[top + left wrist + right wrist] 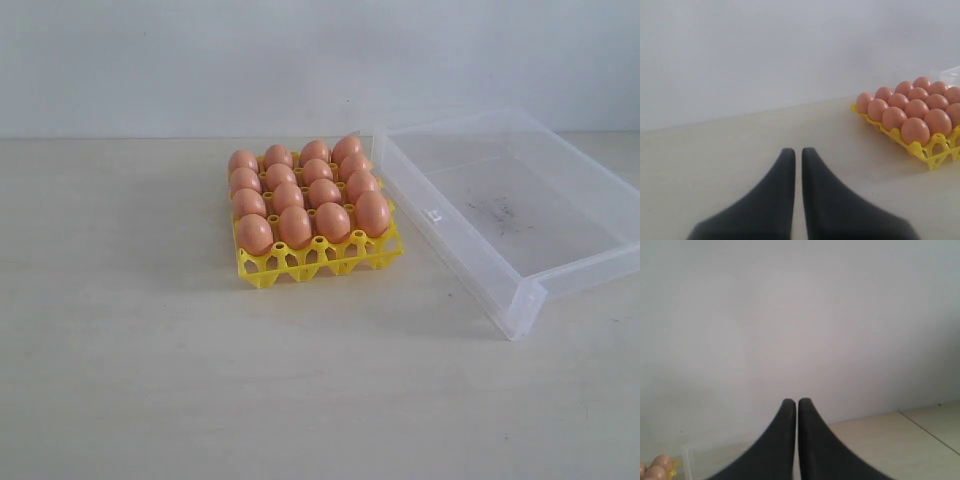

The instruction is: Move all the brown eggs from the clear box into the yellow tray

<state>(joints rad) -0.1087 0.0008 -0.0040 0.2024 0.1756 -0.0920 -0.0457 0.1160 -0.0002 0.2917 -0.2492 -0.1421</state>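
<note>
Gripping nothing, left tool (798,151) and right tool (796,401) are closed, brown eggs (288,195) filling yellow tray (300,263).

Light bright, even, diffuse in all three views; colours washed out, contrast low. Soft shadow on counter (150,350) along near side of yellow tray (300,265); fainter one by near corner of clear box (520,200). Dull sheen on brown eggs (295,226), no hard glare. Exterior view slightly soft, grainy. Left gripper (798,152) and right gripper (797,402) dark, blurred toward lens.
</note>
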